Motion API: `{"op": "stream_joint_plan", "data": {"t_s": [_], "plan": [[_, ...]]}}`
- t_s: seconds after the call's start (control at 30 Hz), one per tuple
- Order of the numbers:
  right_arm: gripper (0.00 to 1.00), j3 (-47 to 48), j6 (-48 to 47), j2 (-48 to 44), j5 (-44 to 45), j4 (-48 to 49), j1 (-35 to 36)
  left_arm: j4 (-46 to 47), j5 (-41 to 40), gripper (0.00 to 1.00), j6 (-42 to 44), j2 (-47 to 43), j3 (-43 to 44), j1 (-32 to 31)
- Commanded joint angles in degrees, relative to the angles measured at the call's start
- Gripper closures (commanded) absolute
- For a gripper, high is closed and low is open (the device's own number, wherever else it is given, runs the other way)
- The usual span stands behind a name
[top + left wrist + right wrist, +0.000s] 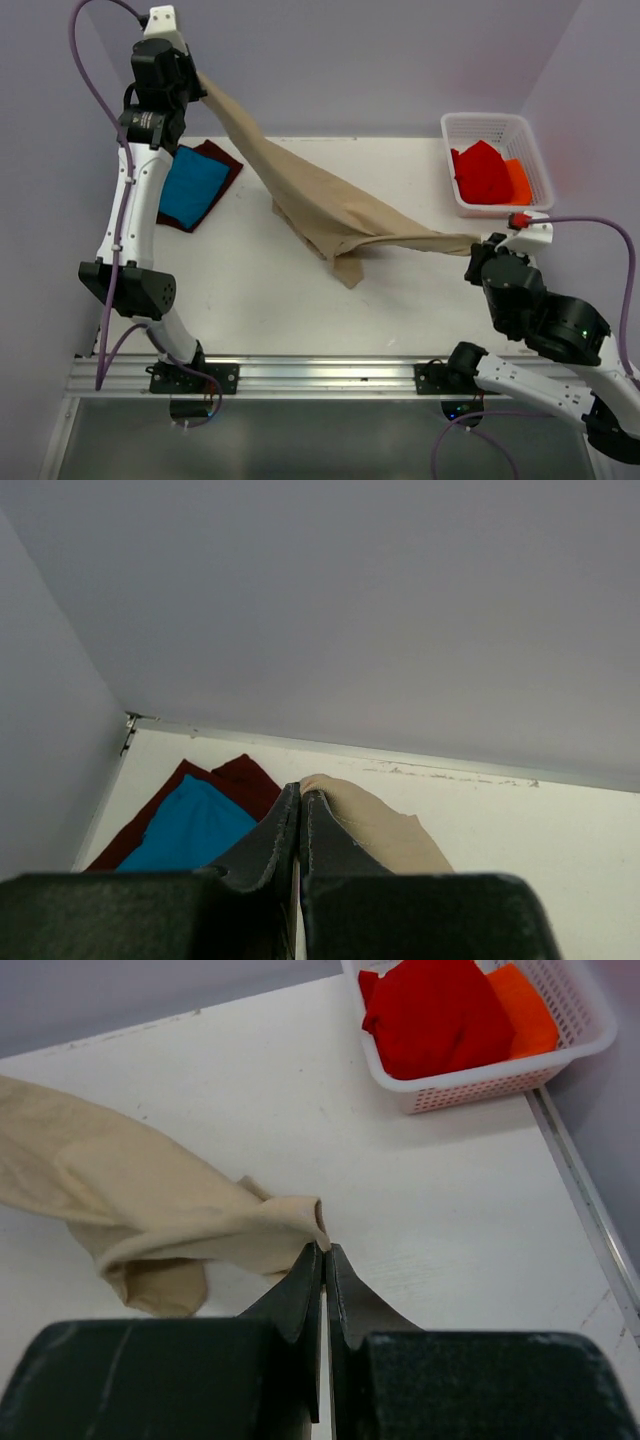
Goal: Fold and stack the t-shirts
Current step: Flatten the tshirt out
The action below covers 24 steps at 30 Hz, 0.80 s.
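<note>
The tan t-shirt [310,200] hangs stretched between both grippers, its lower part bunched on the table. My left gripper [200,85] is raised high at the back left, shut on one corner of the tan shirt [370,825]. My right gripper [478,243] is raised at the right, shut on another corner of it [200,1220]. The bright blue t-shirt [192,186] lies folded on the dark maroon t-shirt [222,160] at the left of the table; both show in the left wrist view, the blue one [190,830] over the maroon one [245,785].
A white basket [530,140] stands at the back right with red cloth [482,172] and orange cloth [518,180] in it; it also shows in the right wrist view [590,1020]. Purple walls enclose the table on three sides. A metal rail [320,375] runs along the near edge.
</note>
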Motion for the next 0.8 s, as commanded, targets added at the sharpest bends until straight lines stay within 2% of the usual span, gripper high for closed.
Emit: {"op": "stream_joint_plan", "data": {"t_s": [0.0, 0.17, 0.27, 0.37, 0.5, 0.63, 0.77], "plan": [[1.00, -0.55, 1.89, -2.54, 8.01, -0.06, 0.23, 3.51, 3.81, 1.00, -2.55, -2.56, 0.04, 0.83], [1.00, -0.37, 0.92, -3.43, 11.98, 0.29, 0.23, 3.96, 4.87, 1.00, -3.16, -2.82, -0.84, 2.68], [1.00, -0.90, -1.54, -3.08, 10.14, 1.61, 0.23, 4.04, 5.57, 1.00, -3.78, -2.74, -0.93, 3.64], [1.00, -0.99, -3.66, -0.10, 3.21, 0.65, 0.23, 4.04, 6.19, 1.00, -4.39, -2.74, -0.93, 4.26], [1.00, -0.37, 1.70, 7.72, -6.45, -6.65, 0.23, 3.78, 6.89, 1.00, -4.92, -3.00, 0.29, 4.44], [1.00, -9.47, 2.67, 9.75, -21.81, 0.36, 0.23, 2.64, 8.21, 1.00, -5.36, -3.00, 3.02, 4.44], [1.00, -16.09, 3.20, 10.54, -31.93, 7.93, 0.23, 2.64, 9.61, 1.00, -5.89, -3.79, 3.46, 4.44]]}}
